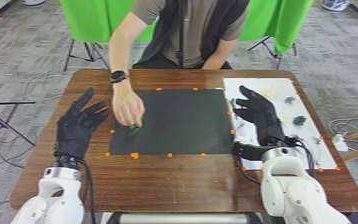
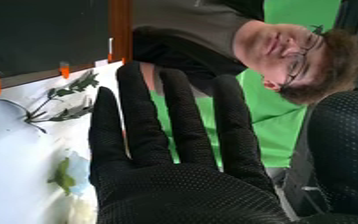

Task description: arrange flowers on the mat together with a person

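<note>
Leafy sprig point(image 2: 62, 92) lies on white sheet point(image 1: 322, 145) near right hand point(image 1: 261, 116), fingers extended; left hand point(image 1: 78, 122) open beside black mat point(image 1: 189, 120).

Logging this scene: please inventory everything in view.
Table: one, brown, centre.
Mat: one, black, on the table.
Sheet: one, white, at right.
Tape: several, orange, around both.
Flower pieces: several, green and pale, on the sheet.
Plant piece: one, green, mat's left side.
Cloth: count unclear, green, behind.
Stands: several, black, on the floor.
Person's hand: one, bare, at the plant piece.
Robot's arms: two, white, near side.
Left hand: one, black, left of the mat.
Right hand: one, black, over the sheet.
</note>
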Motion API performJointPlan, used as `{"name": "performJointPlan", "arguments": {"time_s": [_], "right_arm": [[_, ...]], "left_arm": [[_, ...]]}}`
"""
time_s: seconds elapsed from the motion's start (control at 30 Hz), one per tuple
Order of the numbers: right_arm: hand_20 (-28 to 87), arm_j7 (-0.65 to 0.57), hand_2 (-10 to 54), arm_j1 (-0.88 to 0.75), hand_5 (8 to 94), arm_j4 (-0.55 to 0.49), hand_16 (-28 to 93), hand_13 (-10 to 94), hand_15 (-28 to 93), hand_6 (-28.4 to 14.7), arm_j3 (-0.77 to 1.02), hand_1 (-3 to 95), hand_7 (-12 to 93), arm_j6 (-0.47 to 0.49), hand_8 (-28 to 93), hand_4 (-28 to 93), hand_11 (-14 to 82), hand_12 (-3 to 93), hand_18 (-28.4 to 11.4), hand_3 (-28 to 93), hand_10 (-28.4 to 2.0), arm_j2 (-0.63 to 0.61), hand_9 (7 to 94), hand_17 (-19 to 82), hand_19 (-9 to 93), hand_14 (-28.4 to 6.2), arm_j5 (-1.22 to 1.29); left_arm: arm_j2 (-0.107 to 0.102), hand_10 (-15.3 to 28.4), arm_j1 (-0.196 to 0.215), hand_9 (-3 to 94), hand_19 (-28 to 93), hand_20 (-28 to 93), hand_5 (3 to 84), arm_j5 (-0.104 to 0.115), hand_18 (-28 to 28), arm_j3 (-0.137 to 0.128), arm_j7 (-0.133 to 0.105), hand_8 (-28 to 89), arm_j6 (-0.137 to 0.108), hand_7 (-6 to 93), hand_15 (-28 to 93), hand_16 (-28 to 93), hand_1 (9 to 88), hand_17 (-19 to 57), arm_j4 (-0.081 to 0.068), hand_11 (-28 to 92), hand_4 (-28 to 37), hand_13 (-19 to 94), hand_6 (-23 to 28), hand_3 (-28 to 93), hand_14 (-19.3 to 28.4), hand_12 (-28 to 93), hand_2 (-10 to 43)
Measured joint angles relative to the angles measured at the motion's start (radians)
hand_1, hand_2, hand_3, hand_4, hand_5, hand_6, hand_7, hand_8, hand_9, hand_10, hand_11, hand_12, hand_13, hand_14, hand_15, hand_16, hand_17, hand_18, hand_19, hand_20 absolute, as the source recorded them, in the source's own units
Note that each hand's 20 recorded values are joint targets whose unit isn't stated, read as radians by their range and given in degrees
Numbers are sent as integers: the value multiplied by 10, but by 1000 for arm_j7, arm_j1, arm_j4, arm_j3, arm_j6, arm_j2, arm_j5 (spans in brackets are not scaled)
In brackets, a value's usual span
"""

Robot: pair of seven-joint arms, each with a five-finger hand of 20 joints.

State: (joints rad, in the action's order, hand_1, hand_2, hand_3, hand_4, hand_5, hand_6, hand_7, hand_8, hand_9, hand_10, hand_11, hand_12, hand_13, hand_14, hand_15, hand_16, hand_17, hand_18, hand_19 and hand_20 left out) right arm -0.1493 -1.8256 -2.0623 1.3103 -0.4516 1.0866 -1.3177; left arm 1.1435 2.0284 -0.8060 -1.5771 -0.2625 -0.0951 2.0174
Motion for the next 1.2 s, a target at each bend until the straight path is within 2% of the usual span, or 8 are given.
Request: {"name": "performJointPlan", "arguments": {"time_s": [0.17,0.3,0.6,1.2], "right_arm": [[133,0,133,-10,382,-2,139,348,278,17,10,133,139,0,-126,-276,95,136,-208,728,-152,2,436,40,423,-192,1],[133,-2,133,-13,382,-2,139,348,278,17,10,133,139,0,-127,-275,96,136,-208,728,-152,2,437,41,422,-193,1],[133,-2,132,-13,387,-2,140,351,280,15,10,132,141,-1,-128,-275,96,135,-208,730,-152,3,441,42,423,-192,1],[133,-8,132,-6,387,-3,136,356,284,14,10,133,141,1,-128,-276,99,136,-209,728,-152,2,445,42,424,-193,-8]], "left_arm": [[-1,189,7,355,608,-68,317,2,254,-4,2,-92,-2,108,455,-80,188,-54,3,234,-283,280,61,702,245,102,131],[3,189,12,353,606,-68,315,-3,252,-16,16,-91,5,106,453,-80,187,-55,4,233,-283,278,61,701,245,102,132],[4,190,16,353,604,-65,315,-4,253,-18,23,-90,6,107,452,-79,186,-55,9,233,-283,278,61,701,244,102,133],[1,190,27,354,606,-62,316,-3,253,-21,14,-91,4,107,454,-80,189,-55,23,235,-283,280,62,712,244,101,135]]}}
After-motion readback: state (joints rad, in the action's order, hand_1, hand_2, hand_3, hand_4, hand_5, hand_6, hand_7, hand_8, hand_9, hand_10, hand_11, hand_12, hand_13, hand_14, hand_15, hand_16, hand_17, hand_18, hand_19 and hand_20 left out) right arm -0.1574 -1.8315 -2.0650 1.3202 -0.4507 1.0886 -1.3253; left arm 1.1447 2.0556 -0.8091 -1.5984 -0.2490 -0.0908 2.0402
